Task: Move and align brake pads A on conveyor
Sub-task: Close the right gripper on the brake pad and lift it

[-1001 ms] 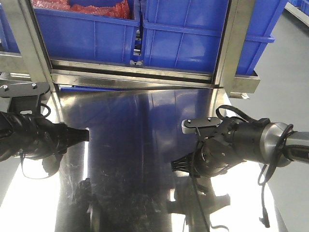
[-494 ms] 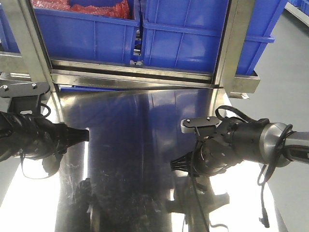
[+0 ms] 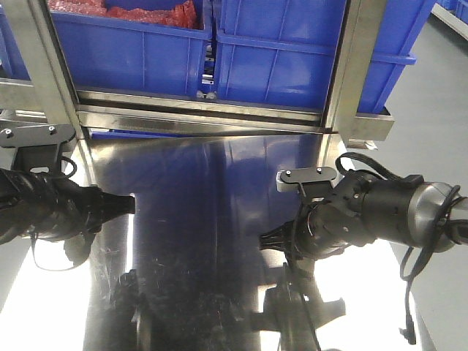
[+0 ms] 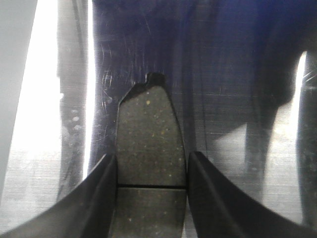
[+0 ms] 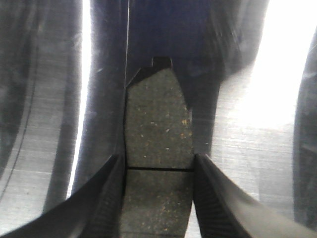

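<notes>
In the left wrist view a dark grey speckled brake pad (image 4: 148, 124) with a cross groove sits between my left gripper's (image 4: 151, 157) jaws, which are shut on its long edges above the shiny steel table (image 4: 237, 99). The right wrist view shows the same: a second brake pad (image 5: 158, 114) is clamped in my right gripper (image 5: 158, 158), its tab pointing away. From the front, the left gripper (image 3: 123, 205) hovers at the table's left and the right gripper (image 3: 269, 240) at centre right; the pads are hard to make out there. The conveyor is out of view.
The mirror-like steel table (image 3: 205, 219) fills the middle. Behind it runs a steel frame with upright posts (image 3: 344, 73) and a rail (image 3: 197, 110), holding blue plastic bins (image 3: 278, 58). One bin holds red material (image 3: 146, 11). Grey floor (image 3: 431, 110) lies to the right.
My right arm has shifted slightly right and up with its pad. The left arm has stayed where it was.
</notes>
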